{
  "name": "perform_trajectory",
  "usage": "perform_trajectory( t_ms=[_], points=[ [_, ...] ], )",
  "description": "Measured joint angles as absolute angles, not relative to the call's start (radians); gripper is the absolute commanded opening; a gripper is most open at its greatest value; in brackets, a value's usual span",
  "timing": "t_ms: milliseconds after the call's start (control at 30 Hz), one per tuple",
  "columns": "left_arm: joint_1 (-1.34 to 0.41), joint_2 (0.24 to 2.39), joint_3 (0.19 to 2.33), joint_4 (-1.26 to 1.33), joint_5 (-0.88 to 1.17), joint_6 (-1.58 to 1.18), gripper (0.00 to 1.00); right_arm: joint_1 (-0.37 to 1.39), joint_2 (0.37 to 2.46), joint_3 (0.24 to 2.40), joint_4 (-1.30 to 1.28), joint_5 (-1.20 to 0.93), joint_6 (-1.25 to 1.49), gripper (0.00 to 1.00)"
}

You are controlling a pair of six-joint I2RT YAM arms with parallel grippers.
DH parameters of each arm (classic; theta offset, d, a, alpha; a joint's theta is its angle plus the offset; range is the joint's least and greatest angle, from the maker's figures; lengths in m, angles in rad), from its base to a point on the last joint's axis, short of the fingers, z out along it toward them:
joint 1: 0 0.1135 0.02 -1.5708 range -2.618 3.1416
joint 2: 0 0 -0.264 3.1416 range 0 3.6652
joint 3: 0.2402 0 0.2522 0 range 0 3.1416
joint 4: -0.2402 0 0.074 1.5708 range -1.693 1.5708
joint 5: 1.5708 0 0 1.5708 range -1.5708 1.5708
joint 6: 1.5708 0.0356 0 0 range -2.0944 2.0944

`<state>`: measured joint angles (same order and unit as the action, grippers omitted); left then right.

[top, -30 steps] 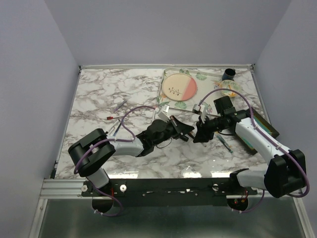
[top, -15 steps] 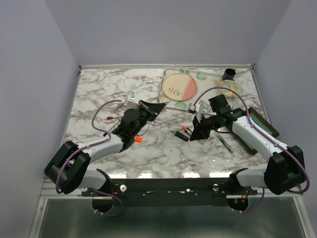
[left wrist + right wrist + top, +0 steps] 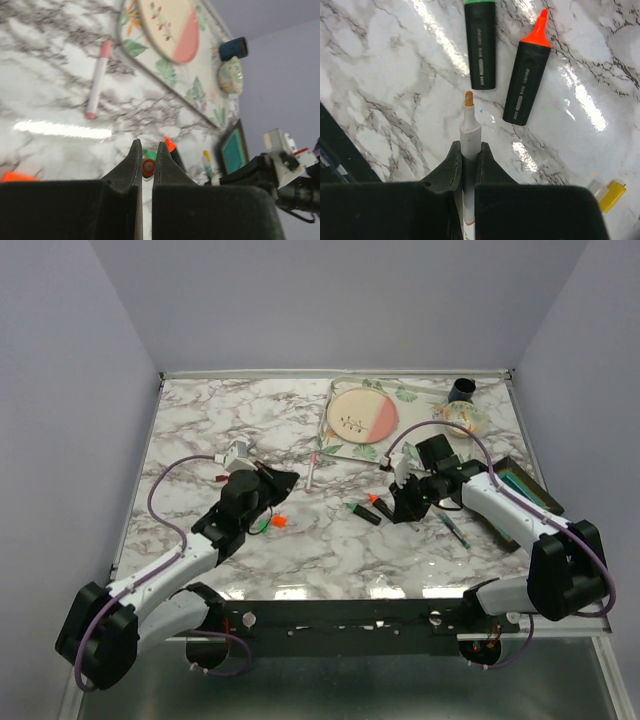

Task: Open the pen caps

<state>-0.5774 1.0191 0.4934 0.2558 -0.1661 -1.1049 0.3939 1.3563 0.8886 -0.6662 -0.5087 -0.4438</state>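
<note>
My left gripper (image 3: 286, 479) is shut on a small red-orange pen cap (image 3: 148, 167), held end-on between the fingertips above the table. My right gripper (image 3: 403, 504) is shut on a thin white pen (image 3: 470, 135) whose orange tip is bare. Below the right gripper lie two uncapped black highlighters, one green-tipped (image 3: 480, 45) and one orange-tipped (image 3: 526, 82). A loose orange cap (image 3: 279, 523) and a green cap (image 3: 260, 528) lie on the marble below my left wrist. A pink-capped pen (image 3: 98, 80) lies near the placemat. A yellow cap (image 3: 612, 192) sits on a thin pen.
A placemat (image 3: 400, 392) with a pink and cream plate (image 3: 362, 416) is at the back. A black cup (image 3: 463, 390) and a patterned bowl (image 3: 460, 418) stand at the back right. A teal box (image 3: 530, 490) sits by the right edge. A thin red pen (image 3: 222, 478) lies left.
The grippers were together at the table's middle. My left arm has pulled back to the left with the cap; the right gripper keeps the pen, shifted slightly back. An orange cap now lies on the table.
</note>
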Motion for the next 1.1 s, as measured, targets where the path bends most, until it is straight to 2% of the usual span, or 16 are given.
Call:
perform_trajectory(
  t_ms=[200,433,767,967,1067,1100],
  points=[
    [-0.577,0.841,0.374,0.025,-0.194,-1.031,0.0,0.394,1.453,0.889,-0.645,-0.406,-0.415,0.17],
    [-0.577,0.704,0.254,-0.095,-0.194,-1.035,0.0,0.394,1.517,0.889,-0.644,-0.39,-0.402,0.25],
    [-0.577,0.691,0.226,-0.251,-0.221,-1.105,0.02,0.425,1.626,0.945,-0.645,-0.387,-0.393,0.33],
    [-0.577,0.783,0.24,-0.29,-0.258,-1.153,0.1,0.436,1.636,0.955,-0.645,-0.377,-0.391,0.36],
    [-0.577,0.84,0.263,-0.281,-0.265,-1.169,0.22,0.437,1.636,0.962,-0.644,-0.371,-0.39,0.37],
    [-0.577,0.853,0.269,-0.276,-0.266,-1.171,0.3,0.437,1.636,0.963,-0.644,-0.37,-0.39,0.38]
  ],
)
